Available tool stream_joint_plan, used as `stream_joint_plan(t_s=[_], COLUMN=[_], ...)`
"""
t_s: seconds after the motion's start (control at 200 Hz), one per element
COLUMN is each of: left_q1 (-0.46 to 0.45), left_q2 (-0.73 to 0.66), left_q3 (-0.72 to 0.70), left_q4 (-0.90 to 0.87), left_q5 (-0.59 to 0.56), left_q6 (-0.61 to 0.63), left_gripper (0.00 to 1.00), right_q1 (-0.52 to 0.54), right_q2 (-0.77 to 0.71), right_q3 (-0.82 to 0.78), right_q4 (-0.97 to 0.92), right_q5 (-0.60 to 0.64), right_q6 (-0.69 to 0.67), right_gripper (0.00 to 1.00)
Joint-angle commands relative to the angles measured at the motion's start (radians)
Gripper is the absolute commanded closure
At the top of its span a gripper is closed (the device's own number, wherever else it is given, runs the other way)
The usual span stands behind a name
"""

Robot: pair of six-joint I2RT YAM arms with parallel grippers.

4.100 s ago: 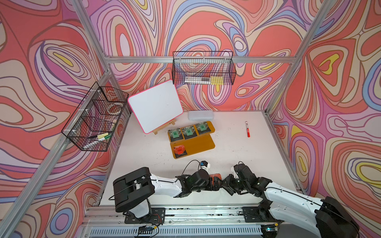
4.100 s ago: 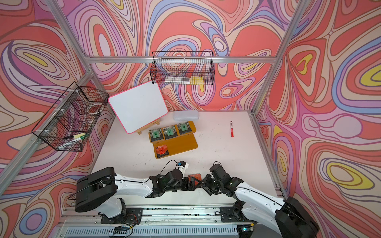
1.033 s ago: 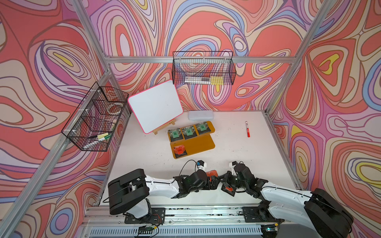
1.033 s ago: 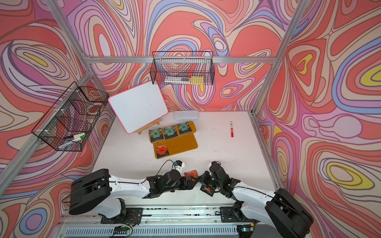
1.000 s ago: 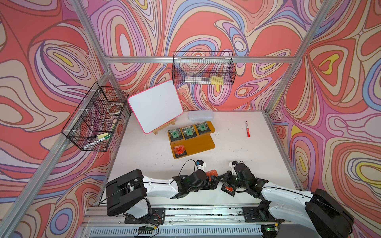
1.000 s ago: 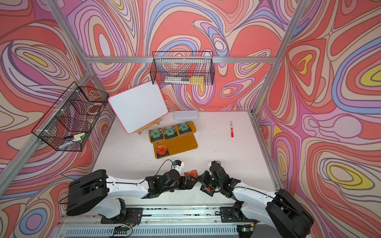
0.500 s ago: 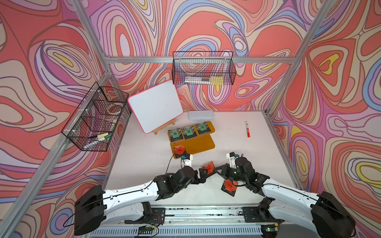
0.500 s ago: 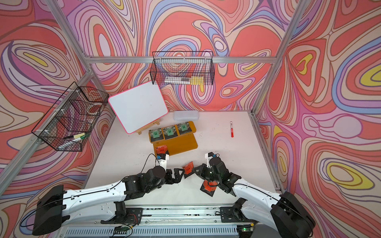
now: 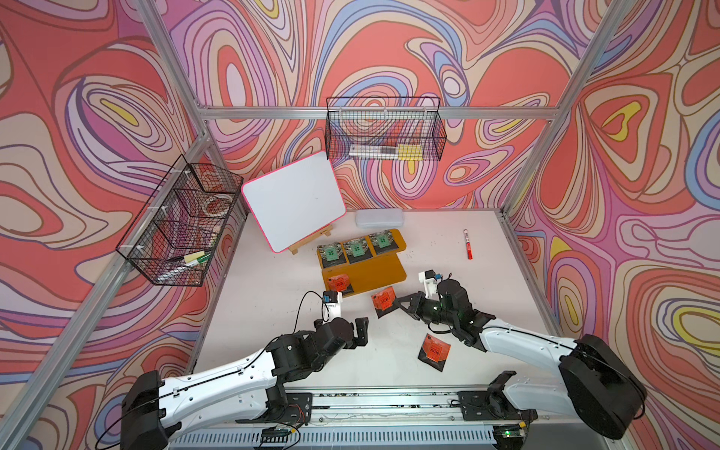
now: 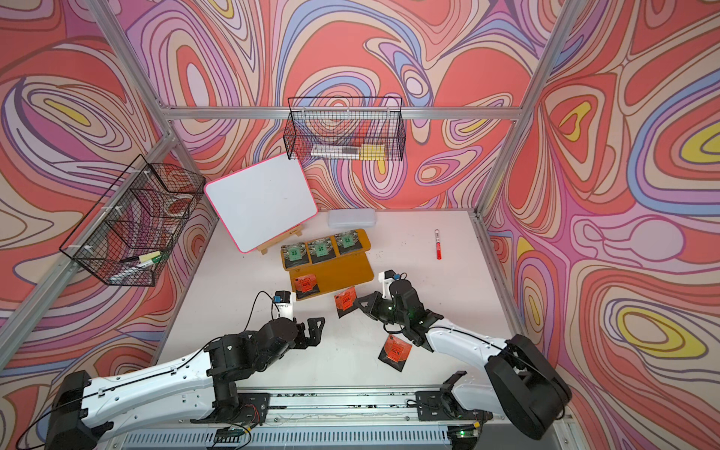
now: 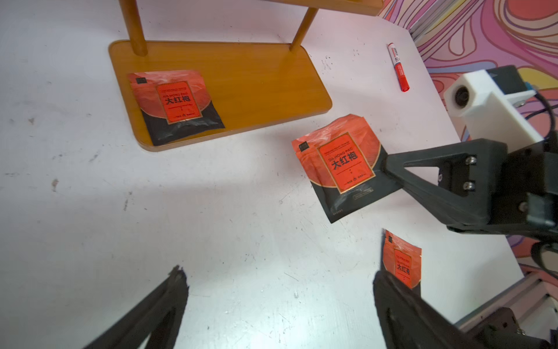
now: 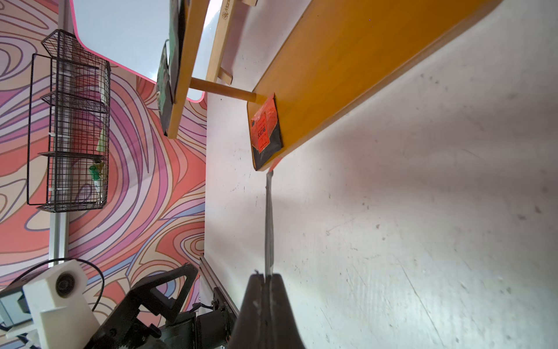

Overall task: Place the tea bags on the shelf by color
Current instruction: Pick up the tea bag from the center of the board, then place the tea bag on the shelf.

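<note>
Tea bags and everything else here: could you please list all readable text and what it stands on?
"DA HONG PAO", "大红袍": held orange tea bag in the right end effector.
"大红袍": shelved orange tea bag; loose orange tea bag.
Green tea bags, marker, fine print: too blurred.

Shelved tea bag [image 11: 178,102]: label "大红袍". Gripped tea bag [image 11: 344,163]: "DA HONG PAO", "大红袍". Third tea bag [image 11: 401,267]: "大红袍".

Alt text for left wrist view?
The right gripper, shut, pinches an orange-red tea bag by its edge. A second lies on the mustard-yellow shelf board; a third on the white table by the open left gripper.
</note>
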Motion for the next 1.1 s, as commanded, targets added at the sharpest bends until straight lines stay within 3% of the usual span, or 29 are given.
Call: stream_joint_plan(t_s=[0.0,0.356,1.097], left_q1=[0.008,0.011,0.012], left_q2=[-0.041,-0.135,-0.168], left_q3=[0.012,-0.007,-0.010], left_q4=[-0.094,-0.150,-0.177], left_q5=[-0.071,-0.110,-0.122], left_q6=[0.029,0.026,0.016], left_gripper=[0.01,0.01,0.01], right_q1=[-0.017,-0.048,-0.091], right_q2=[0.054,0.230,0.567], right_q3=[0.024,0.094,0.250], right_q4=[0.083,0.198,0.339], right_q5=[-0.019,-0.036,-0.107], right_q6=[-0.021,-0.022,0.023], right_gripper=[1.00,1.00,1.00])
